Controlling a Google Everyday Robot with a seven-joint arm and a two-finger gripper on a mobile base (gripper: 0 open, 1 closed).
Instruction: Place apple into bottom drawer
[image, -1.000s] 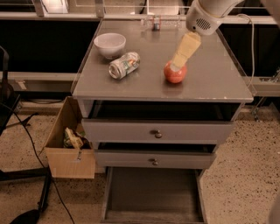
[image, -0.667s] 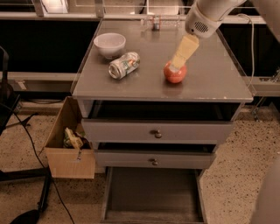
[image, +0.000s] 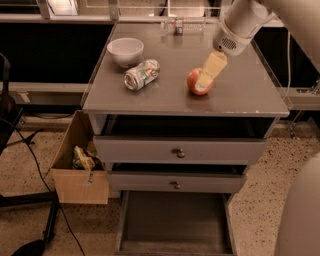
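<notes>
Hardly anything moves but the gripper (image: 205, 83), coming down above the apple (image: 192, 80), upper right of centre.
Its hold I cannot tell; bottom drawer (image: 175, 220) waits open below to receive.

You can read no lettering anywhere, not even on the crushed can (image: 142, 74) left of the gripper (image: 204, 84) at the apple (image: 192, 80).

A grey desk (image: 250, 97) stands on a pale speckled floor (image: 295, 170), with a brown cardboard box (image: 75, 186) just beside its left side and black cables (image: 35, 160) trailing past. Dark panels (image: 50, 55) run behind it under a bright light (image: 62, 6). The hand (image: 205, 82) hangs over the desk's right half.
</notes>
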